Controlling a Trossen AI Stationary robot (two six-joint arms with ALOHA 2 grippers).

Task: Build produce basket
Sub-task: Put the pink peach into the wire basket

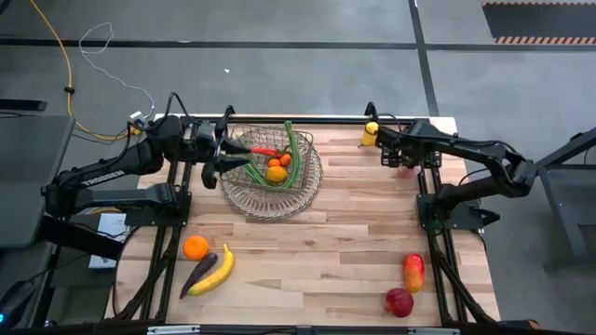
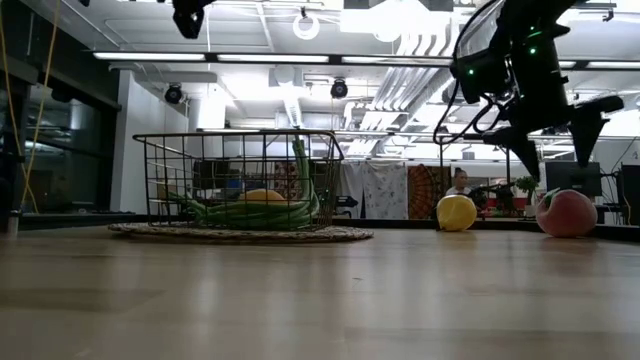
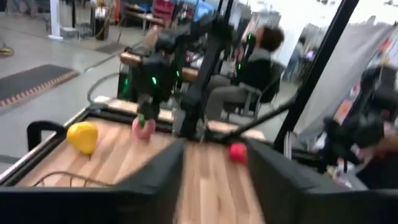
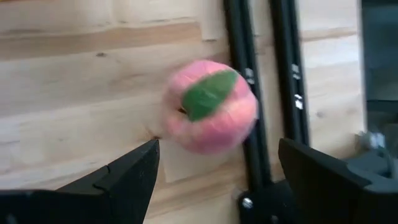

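Right tool (image 4: 217, 168) open above pink peach (image 4: 210, 106) — basket (image 1: 270, 172) apart.

Table (image 1: 326, 251) centre free — basket (image 1: 272, 200) blocks left.

My left arm reached in from table's left side, wrist level — left gripper (image 1: 226, 154) hung at far-left part of table, fingers (image 3: 149, 186) parted with clear gap, nothing between them. My right arm stretched along far edge, wrist pitched down — right gripper (image 1: 395, 156) spread wide, empty, fingers (image 4: 130, 174) well apart.
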